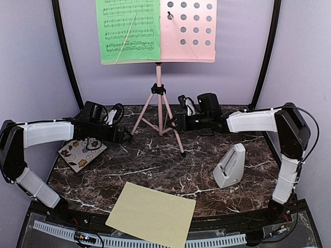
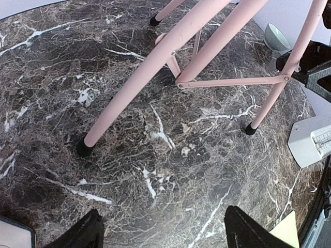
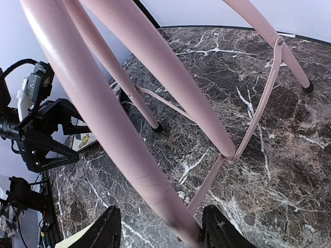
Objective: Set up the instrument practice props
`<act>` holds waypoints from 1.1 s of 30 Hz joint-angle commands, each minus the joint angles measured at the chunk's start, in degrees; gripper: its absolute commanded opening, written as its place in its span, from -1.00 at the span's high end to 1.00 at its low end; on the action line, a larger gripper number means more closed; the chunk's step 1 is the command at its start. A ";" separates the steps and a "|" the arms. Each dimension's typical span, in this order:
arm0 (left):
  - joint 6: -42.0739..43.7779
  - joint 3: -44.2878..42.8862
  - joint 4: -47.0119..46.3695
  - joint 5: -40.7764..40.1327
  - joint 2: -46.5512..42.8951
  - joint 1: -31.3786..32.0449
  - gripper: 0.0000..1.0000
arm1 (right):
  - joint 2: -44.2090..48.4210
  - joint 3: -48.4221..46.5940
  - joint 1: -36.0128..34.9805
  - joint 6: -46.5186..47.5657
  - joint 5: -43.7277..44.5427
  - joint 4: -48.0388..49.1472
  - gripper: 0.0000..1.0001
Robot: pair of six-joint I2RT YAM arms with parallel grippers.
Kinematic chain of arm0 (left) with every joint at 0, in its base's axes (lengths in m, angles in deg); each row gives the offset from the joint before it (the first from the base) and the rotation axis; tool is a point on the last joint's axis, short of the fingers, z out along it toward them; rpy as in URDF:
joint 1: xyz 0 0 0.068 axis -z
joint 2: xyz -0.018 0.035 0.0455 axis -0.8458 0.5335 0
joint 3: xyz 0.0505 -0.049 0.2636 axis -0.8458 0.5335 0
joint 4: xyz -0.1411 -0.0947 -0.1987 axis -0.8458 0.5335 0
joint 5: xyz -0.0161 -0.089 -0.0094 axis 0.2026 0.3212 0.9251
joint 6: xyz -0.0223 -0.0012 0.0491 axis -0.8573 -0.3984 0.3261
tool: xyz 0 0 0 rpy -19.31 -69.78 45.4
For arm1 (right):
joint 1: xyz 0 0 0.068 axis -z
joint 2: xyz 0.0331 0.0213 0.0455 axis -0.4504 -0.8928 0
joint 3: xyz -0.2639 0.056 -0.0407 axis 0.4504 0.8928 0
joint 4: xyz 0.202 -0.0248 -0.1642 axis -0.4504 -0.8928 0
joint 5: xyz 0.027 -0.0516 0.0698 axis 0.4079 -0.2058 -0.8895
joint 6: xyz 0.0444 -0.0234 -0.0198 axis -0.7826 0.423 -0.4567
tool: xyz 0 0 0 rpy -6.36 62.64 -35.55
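Pink music stand [image 1: 159, 77] is upright on its tripod at the far middle of the marble table [image 1: 155, 170]. The green music sheet [image 1: 129, 31] sits on the left half of its perforated desk. The right half just shows pink metal with rows of round holes. The only print I can make out is the staves and notes on the green sheet, and any wording there is too small to read.

The pale yellow sheet [image 1: 152, 213] lies flat at the near edge with one corner hanging over it. The small grey metronome [image 1: 230, 166] stands near right, well apart from the stand's feet.

The left gripper [image 2: 163, 225] hovers low by the stand's left leg. Its jaws are spread wide with nothing but marble between them. The right gripper [image 3: 163, 227] has its fingers on either side of the right leg. There's a visible gap on one side, so it isn't clamped on yet.

From overhead, the floral tile [image 1: 81, 153] lies at the left beside the left arm. The left wrist view picks up a pale green bowl [image 2: 275, 37] at the far right that the overhead shot hides. It also shows a scale on the metronome's face, which I can't read. The right wrist view looks across under the tripod at the left gripper's black fingers.
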 commanded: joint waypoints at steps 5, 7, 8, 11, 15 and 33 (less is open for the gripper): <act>-1.21 1.65 6.08 1.08 -3.45 1.87 -0.66 | 4.77 2.44 -2.08 -0.16 -2.40 1.90 -0.11; -2.34 1.97 8.17 0.93 -4.08 1.92 -0.66 | 5.83 2.67 -1.83 0.27 -1.06 1.00 -0.19; -3.05 2.13 9.45 0.91 -4.35 1.91 -0.66 | 6.37 2.77 -1.63 0.43 -0.42 0.47 -0.24; -6.38 2.85 12.95 2.29 -5.05 1.87 -0.69 | 7.89 2.81 -0.60 0.69 1.10 -1.51 -0.36; -12.94 6.28 15.48 5.77 -7.42 1.93 -0.72 | 10.06 2.98 -0.07 2.46 3.01 -5.05 -0.48; -25.28 21.32 26.47 12.93 -20.03 2.64 -0.51 | 22.72 9.67 -6.91 14.28 1.84 -22.63 -0.26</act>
